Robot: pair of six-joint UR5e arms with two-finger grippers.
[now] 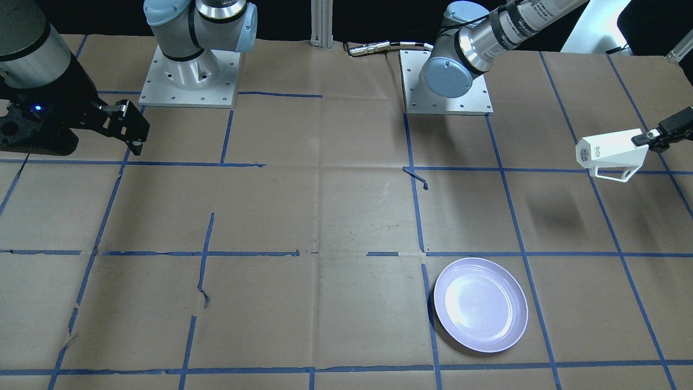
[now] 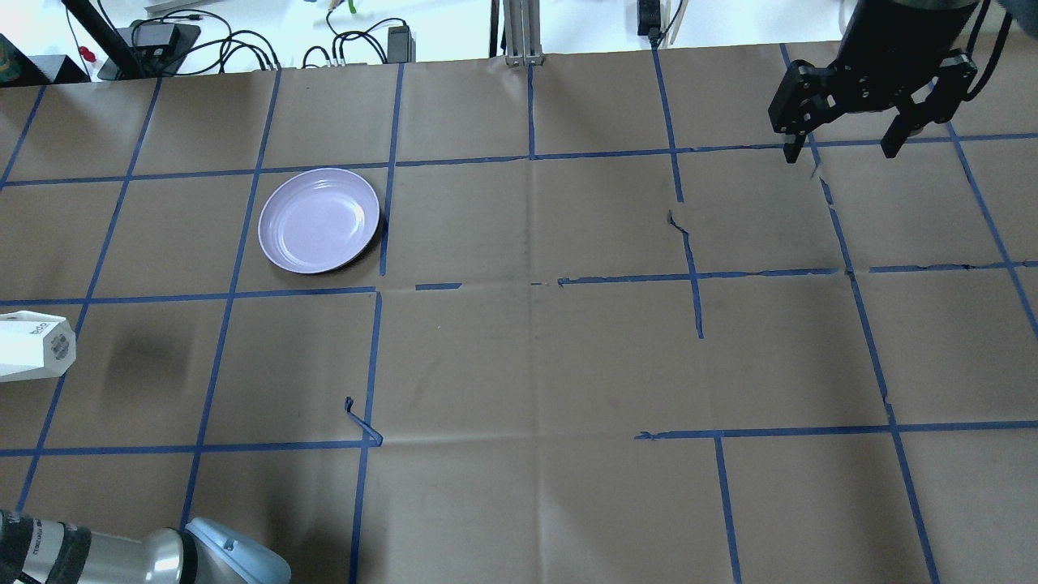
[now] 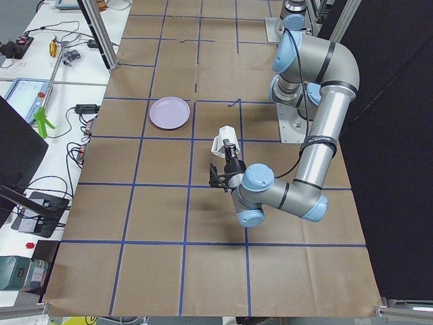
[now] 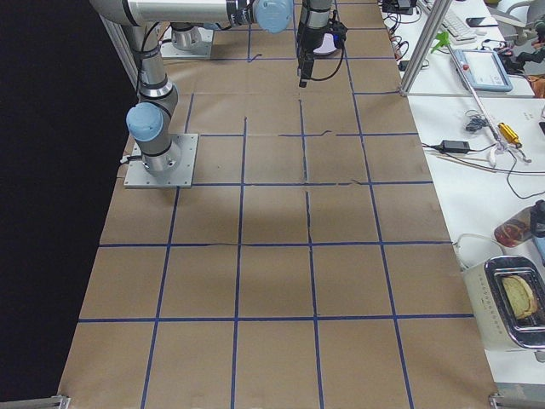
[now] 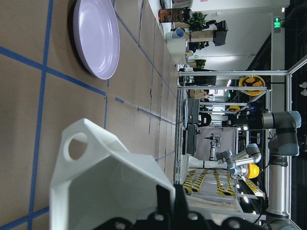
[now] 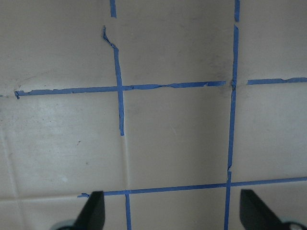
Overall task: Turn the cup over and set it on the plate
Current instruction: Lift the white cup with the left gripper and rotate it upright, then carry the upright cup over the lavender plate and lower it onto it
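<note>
The white faceted cup hangs on its side in the air, base toward the table's middle, boxy handle hanging down. My left gripper is shut on its rim. The cup also shows at the overhead view's left edge, in the exterior left view, and large in the left wrist view. The pale lavender plate lies empty on the table, apart from the cup, on the far side from the robot. My right gripper is open and empty, far off over the other end of the table.
Brown paper with a blue tape grid covers the table. The two arm bases stand at the robot's edge. A loose curl of tape lifts off the paper. Benches with cables and tools run along the far side.
</note>
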